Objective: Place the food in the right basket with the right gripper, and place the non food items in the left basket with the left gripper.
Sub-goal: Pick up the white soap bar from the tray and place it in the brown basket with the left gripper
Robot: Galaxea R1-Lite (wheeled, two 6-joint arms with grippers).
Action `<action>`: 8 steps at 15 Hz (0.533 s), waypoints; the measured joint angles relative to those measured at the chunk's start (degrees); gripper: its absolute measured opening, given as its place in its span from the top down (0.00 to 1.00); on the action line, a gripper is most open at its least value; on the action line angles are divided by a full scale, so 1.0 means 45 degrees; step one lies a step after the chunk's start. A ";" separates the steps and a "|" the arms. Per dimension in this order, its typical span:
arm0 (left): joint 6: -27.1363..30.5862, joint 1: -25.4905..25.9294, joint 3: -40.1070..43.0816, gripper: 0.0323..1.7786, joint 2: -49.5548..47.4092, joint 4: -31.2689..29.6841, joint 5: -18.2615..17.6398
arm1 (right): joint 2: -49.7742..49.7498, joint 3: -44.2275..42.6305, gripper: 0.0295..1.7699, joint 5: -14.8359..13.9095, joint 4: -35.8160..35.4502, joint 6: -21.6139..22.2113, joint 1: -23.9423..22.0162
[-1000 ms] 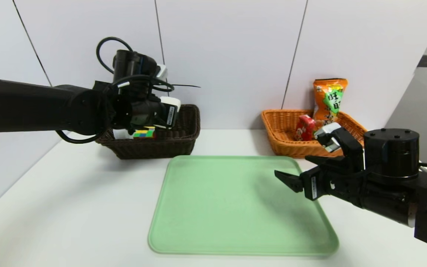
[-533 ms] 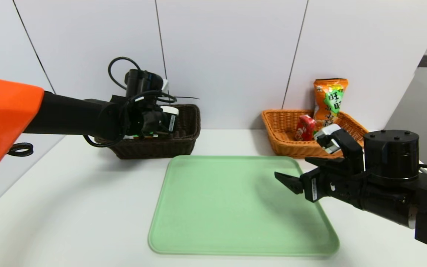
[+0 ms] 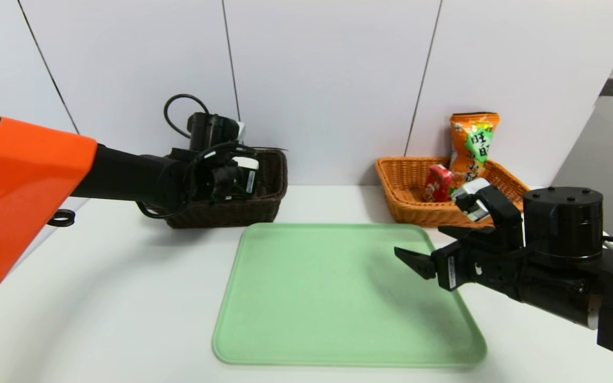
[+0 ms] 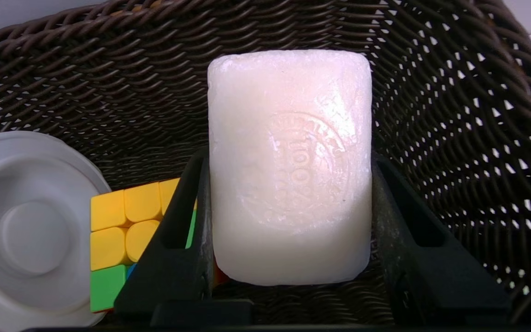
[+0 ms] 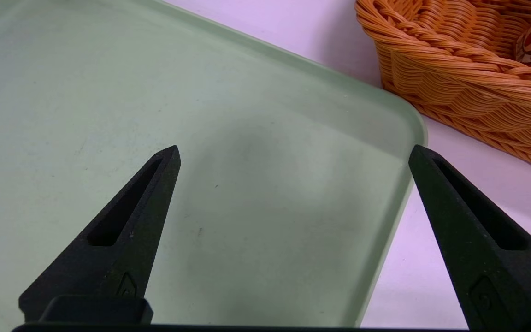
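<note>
My left gripper (image 4: 288, 161) is inside the left basket (image 3: 264, 202), the dark brown woven one. Its two black fingers (image 4: 178, 230) press on both flat sides of the white soap block (image 4: 288, 166) and pinch it. The block is rounded at the corners, with a waxy, slightly rough surface and a round stamp pressed into its face. It stands in front of the basket's wicker wall; I cannot tell if it touches the floor of the basket.

Beside the soap block, also inside this basket, lies the puzzle cube (image 4: 122, 230) with smooth yellow and green squares. Just next to the cube is the white ring roll (image 4: 26, 230), a round plastic shape with a hollow middle.

My right gripper (image 3: 431, 247) hangs over the edge of the green tray (image 3: 312, 298) that is nearest to the right basket (image 3: 413, 202). Its pointed black fingers (image 5: 122, 230) are spread wide and hold nothing. The tray is flat, smooth and rectangular with rounded corners.

The right basket is light orange wicker with flared sides. In it, the long orange snack bag (image 3: 472, 141) stands upright against the far side, and the small red packet (image 3: 438, 182) leans just beside the bag.
</note>
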 joint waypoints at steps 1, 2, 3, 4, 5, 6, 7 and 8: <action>0.0000 0.0008 0.0024 0.46 0.0019 0.0000 0.0005 | -0.0019 0.0000 0.03 -0.0005 -0.0005 0.0000 0.0008; 0.0000 0.0000 0.0043 0.46 0.0033 0.0024 0.0000 | -0.0038 0.0005 0.03 -0.0005 -0.0005 0.0008 0.0008; 0.0000 -0.0011 0.0049 0.46 0.0033 0.0038 0.0000 | -0.0057 0.0016 0.03 -0.0005 0.0000 0.0014 0.0003; 0.0000 -0.0011 0.0049 0.46 0.0030 0.0054 0.0000 | -0.0073 0.0024 0.03 -0.0005 -0.0011 0.0019 0.0003; 0.0014 -0.0005 0.0049 0.46 0.0024 0.0073 0.0000 | -0.0081 0.0035 0.03 -0.0014 -0.0005 0.0019 -0.0005; 0.0014 0.0003 0.0049 0.46 0.0014 0.0081 0.0000 | -0.0087 0.0035 0.03 -0.0005 -0.0005 0.0019 0.0000; 0.0024 0.0008 0.0043 0.46 0.0005 0.0100 -0.0005 | -0.0087 0.0035 0.03 -0.0005 -0.0005 0.0019 0.0000; 0.0035 0.0008 0.0049 0.46 0.0000 0.0100 -0.0005 | -0.0100 0.0030 0.03 -0.0008 -0.0005 0.0024 0.0000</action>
